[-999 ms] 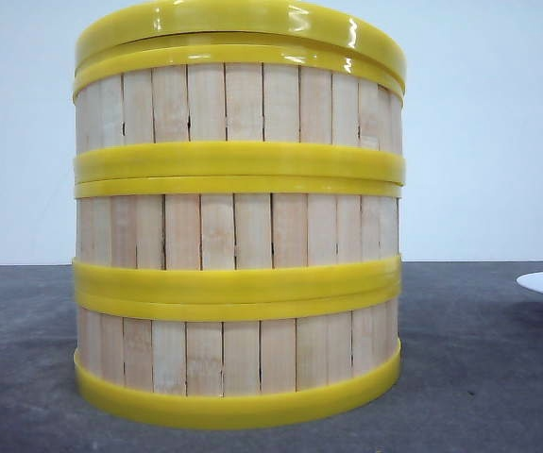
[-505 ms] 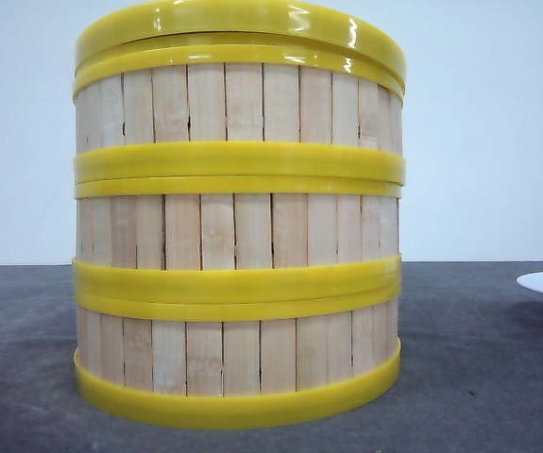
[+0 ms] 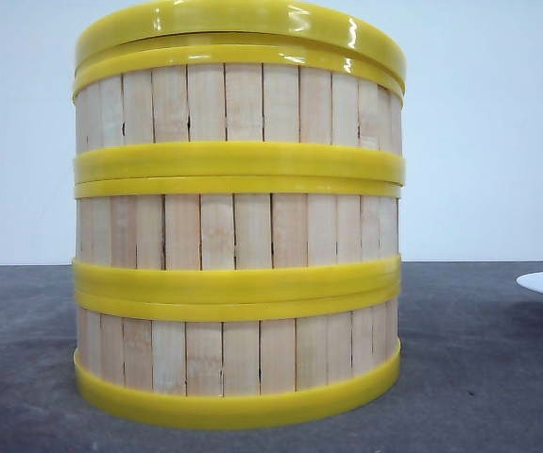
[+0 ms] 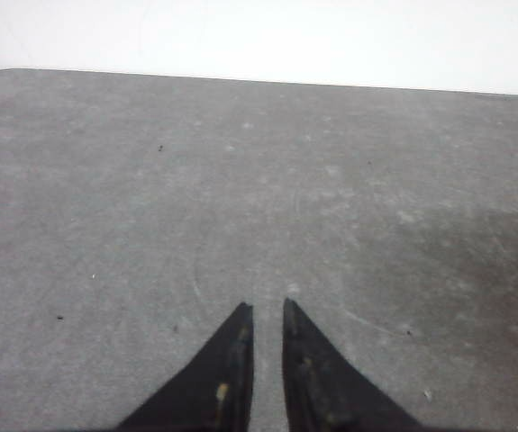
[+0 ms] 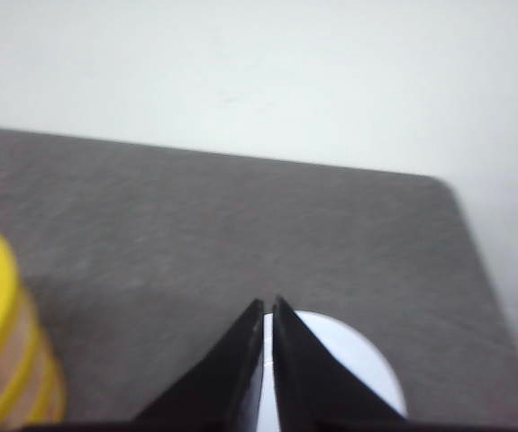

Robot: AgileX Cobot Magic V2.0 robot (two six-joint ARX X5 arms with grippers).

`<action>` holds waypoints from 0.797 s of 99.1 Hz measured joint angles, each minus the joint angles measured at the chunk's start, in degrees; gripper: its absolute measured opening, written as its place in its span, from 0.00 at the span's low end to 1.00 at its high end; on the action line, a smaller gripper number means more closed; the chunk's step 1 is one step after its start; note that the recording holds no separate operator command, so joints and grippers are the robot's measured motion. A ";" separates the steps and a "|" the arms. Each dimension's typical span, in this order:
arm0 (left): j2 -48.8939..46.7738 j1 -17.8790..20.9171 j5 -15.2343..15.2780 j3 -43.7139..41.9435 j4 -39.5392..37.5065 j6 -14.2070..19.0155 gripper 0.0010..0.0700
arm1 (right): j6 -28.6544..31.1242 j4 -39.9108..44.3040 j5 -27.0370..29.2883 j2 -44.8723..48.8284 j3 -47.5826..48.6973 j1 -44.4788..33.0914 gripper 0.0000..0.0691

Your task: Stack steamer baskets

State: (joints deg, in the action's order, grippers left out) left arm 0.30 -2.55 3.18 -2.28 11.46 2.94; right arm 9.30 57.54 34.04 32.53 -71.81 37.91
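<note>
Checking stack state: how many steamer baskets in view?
3, all in one column in the front view: bottom basket on the table, middle basket on it, top basket above, with the lid on top. None seen elsewhere.

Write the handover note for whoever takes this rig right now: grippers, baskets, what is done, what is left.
Left gripper: shut, or nearly so, holding nothing, over bare table.
Right gripper: shut, or nearly so, holding nothing, above the white plate.
Steamer baskets: all three stand in one straight stack on the table, close to the front camera, with the yellow lid on top.
Neither arm shows in the front view or touches the stack.
Done: stacking looks complete and the lid is on.
Left: seemingly nothing on the stack; the plate's purpose cannot be told.
</note>
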 joint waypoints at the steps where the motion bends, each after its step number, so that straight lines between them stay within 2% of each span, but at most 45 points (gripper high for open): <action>1: 0.00 0.00 0.00 0.00 0.00 0.00 0.03 | -0.39 -0.33 -0.46 0.00 0.00 -0.77 0.01; 14: 0.00 0.00 0.00 0.00 0.02 0.00 0.03 | -6.38 -5.88 -7.82 -0.02 0.39 -11.15 0.01; 26: 0.00 0.00 0.02 0.00 0.02 0.00 0.03 | -12.20 -15.34 -18.12 -0.87 3.93 -21.27 0.01; 40: 0.00 0.00 0.00 0.00 0.00 0.00 0.03 | -15.06 -23.69 -26.64 -2.89 10.86 -30.47 0.01; 57: 0.00 0.00 0.02 0.00 0.02 0.00 0.03 | -15.26 -30.12 -30.08 -7.72 23.32 -37.22 0.01; 79: 0.00 0.00 0.02 0.00 0.00 0.00 0.03 | -12.50 -41.86 -31.08 -16.55 43.52 -40.13 0.01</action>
State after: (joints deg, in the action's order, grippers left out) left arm 0.30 -2.55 3.20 -2.28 11.46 2.94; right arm -3.20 15.68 2.96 15.99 -28.29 -2.22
